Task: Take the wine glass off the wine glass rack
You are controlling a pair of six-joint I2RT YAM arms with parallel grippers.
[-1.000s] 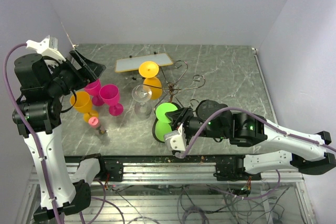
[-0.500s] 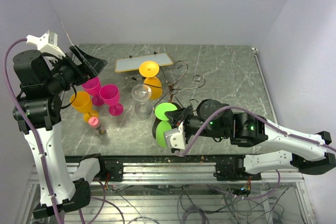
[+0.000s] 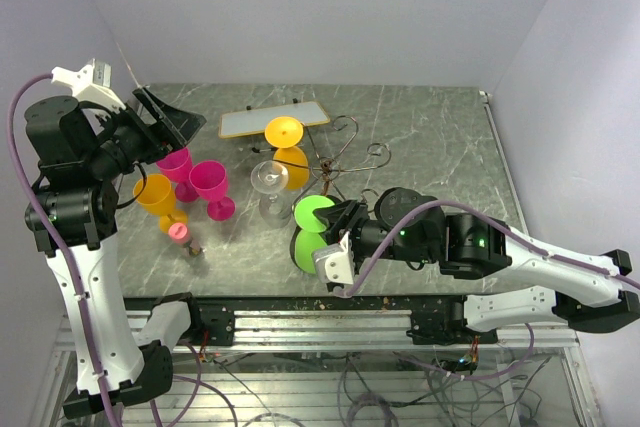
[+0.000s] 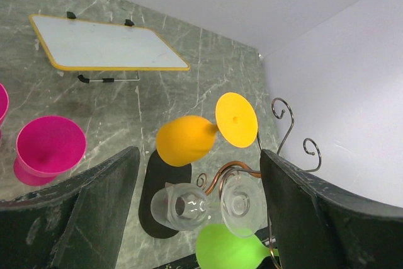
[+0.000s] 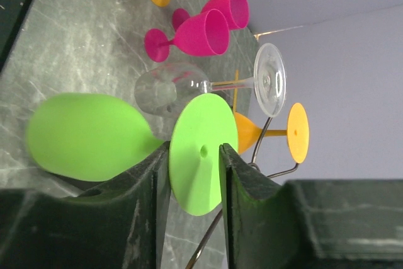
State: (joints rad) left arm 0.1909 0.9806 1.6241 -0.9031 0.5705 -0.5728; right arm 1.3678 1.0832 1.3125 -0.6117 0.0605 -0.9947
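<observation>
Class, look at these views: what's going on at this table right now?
The right end effector straddles the green wine glass at its foot, where it hangs upside down on the wine glass rack. Whether it is gripping cannot be told. An orange glass and a clear glass hang there too. The left end effector is open and empty, raised at the left near pink glasses standing on the table.

Centre: wine glass rack (image 3: 342, 159) with orange glass (image 3: 286, 139) | lower centre: your right claw (image 3: 343, 227) against green wine glass (image 3: 312, 215) | upper left: your left claw (image 3: 172, 130) spread above surface (image 3: 440, 137).
</observation>
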